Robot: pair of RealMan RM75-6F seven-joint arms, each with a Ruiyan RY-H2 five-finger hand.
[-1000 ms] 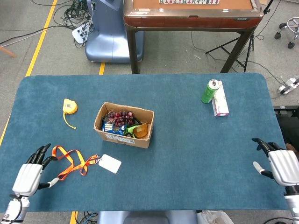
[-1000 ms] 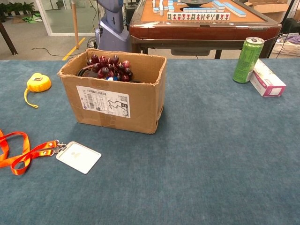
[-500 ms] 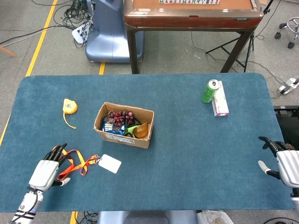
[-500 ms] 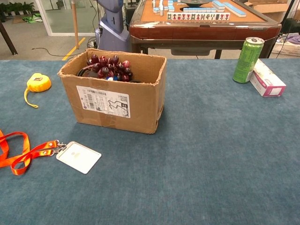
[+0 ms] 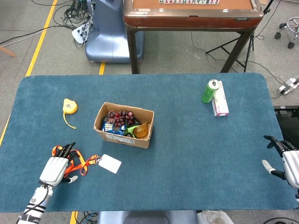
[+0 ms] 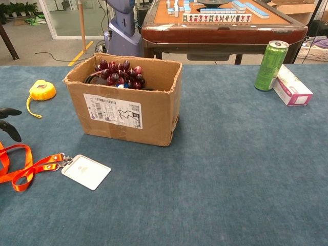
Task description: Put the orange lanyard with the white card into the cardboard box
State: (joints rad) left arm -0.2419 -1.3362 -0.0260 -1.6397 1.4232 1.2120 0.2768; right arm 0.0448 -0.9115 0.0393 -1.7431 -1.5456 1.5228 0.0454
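Left hand [image 5: 57, 169] hovers over orange lanyard [image 5: 77, 160], fingers [image 5: 68, 148] spread, holding nothing. White card [image 5: 110, 164] lies flat on tabletop [image 5: 196, 140], near cardboard box [image 5: 124, 124]. Advice: pinch strap near clip; lift card clear of rim before release.

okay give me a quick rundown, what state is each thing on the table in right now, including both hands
orange lanyard: flat on the cloth, not lifted.
white card: flat, clipped to the lanyard.
cardboard box: open-topped, upright, already holding grapes and other items.
green can: upright beside the pink box.
yellow tape measure: wrist strap lying loose on the cloth.
left hand: fingers spread above the lanyard, holding nothing.
right hand: open, at the table's edge.
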